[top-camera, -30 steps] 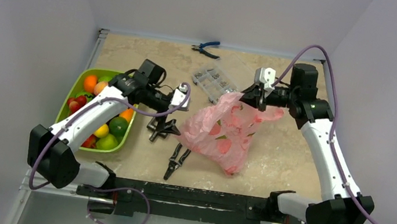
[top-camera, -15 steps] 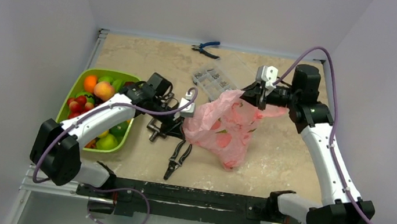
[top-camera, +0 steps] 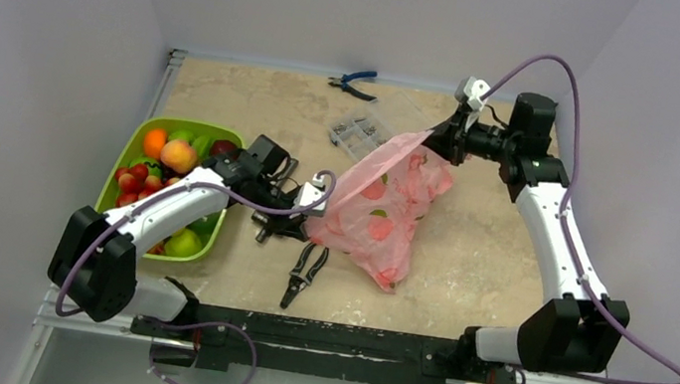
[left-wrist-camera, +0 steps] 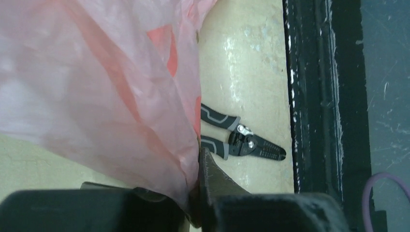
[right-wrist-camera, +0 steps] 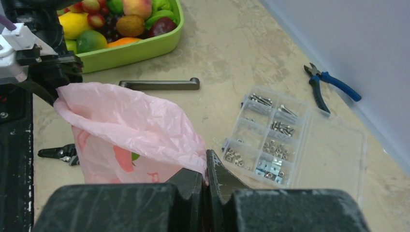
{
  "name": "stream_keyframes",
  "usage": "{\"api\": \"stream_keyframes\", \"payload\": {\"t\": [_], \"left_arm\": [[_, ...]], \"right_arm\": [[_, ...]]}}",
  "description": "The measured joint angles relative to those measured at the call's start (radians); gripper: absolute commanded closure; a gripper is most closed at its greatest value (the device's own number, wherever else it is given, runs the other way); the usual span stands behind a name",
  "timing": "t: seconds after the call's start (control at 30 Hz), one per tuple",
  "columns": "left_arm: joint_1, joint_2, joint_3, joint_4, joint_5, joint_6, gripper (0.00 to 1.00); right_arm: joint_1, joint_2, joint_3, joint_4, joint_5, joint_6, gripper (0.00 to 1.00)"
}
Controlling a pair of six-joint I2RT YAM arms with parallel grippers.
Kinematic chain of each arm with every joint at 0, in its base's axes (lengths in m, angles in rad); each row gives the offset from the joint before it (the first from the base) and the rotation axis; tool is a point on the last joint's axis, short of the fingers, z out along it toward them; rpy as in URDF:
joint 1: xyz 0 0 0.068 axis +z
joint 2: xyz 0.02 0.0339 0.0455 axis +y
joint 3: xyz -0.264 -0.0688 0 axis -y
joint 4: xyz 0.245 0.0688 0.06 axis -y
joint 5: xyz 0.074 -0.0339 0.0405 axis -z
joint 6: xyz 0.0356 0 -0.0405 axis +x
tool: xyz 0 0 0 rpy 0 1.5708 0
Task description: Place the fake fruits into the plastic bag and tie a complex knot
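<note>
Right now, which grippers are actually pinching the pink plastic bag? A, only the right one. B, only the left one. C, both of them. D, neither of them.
C: in each wrist view the fingers are closed on pink film, so the left gripper and the right gripper each pinch an edge of the plastic bag.
</note>
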Motion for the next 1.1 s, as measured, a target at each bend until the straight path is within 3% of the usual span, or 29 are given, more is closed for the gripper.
{"api": "stream_keyframes", "payload": {"t": [0.03, 0.1, 0.13, 0.2, 0.27, 0.33, 0.5, 0.6, 0.77, 0.97, 1.1], "left_arm": [[0.010, 0.006, 0.000, -0.012, -0.005, 0.004, 0.44], [0.032, 0.008, 0.000, -0.048, -0.008, 0.011, 0.04], [0.047, 0.008, 0.000, -0.067, -0.003, 0.003, 0.00], [0.090, 0.006, 0.008, -0.096, 0.013, -0.021, 0.00], [0.151, -0.003, 0.029, -0.117, 0.024, -0.046, 0.00], [0.210, -0.021, 0.066, -0.130, 0.026, -0.064, 0.00], [0.265, -0.058, 0.175, -0.046, -0.009, -0.164, 0.00], [0.214, -0.018, 0.252, 0.041, -0.053, -0.280, 0.00], [0.085, 0.206, 0.444, 0.194, -0.127, -0.565, 0.00], [0.008, 0.464, 0.541, 0.261, -0.208, -0.806, 0.00], [-0.023, 0.566, 0.542, 0.270, -0.260, -0.906, 0.00]], "right_arm": [[0.006, 0.006, 0.000, -0.017, 0.005, -0.010, 0.79], [0.024, 0.010, 0.005, -0.045, 0.020, -0.029, 0.31], [0.039, 0.010, 0.013, -0.063, 0.027, -0.044, 0.20], [0.074, 0.010, 0.024, -0.082, 0.028, -0.052, 0.11], [0.098, 0.011, 0.035, -0.087, 0.031, -0.020, 0.10], [0.086, 0.021, 0.074, -0.116, 0.027, 0.024, 0.01], [-0.131, 0.101, 0.232, -0.172, 0.108, 0.153, 0.01], [-0.199, 0.133, 0.229, -0.230, 0.246, 0.177, 0.01], [-0.224, 0.214, 0.126, -0.379, 0.428, 0.248, 0.01], [-0.291, 0.290, 0.008, -0.534, 0.461, 0.308, 0.01], [-0.293, 0.347, -0.029, -0.542, 0.439, 0.349, 0.01]]}}
